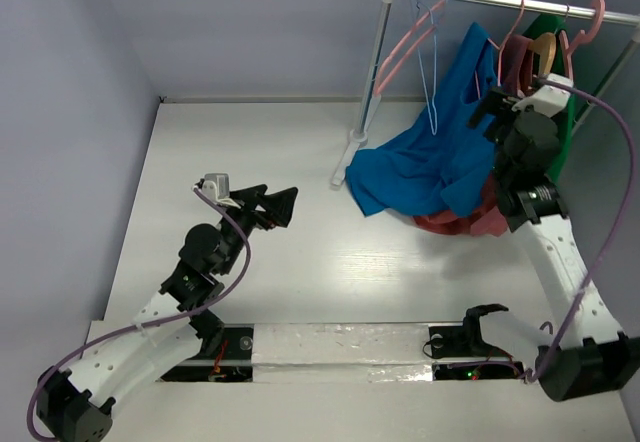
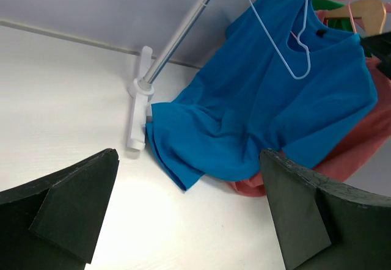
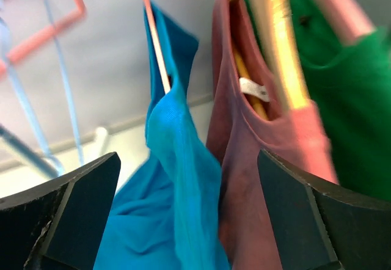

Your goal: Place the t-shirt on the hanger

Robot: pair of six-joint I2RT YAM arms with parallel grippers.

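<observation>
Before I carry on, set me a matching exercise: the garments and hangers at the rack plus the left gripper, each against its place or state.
1. t-shirt
2. wooden hanger
3. green garment
4. left gripper

A. open, holding nothing
B. hem bunched on the table
C. inside the neck of the salmon-red top
D. rightmost garment on the rail

Pairs: 1-B, 2-C, 3-D, 4-A

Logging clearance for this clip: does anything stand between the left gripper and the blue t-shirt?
Nothing visible does. From the open left gripper only bare tabletop leads to the t-shirt; the rack's foot stands just beside that path.
</observation>
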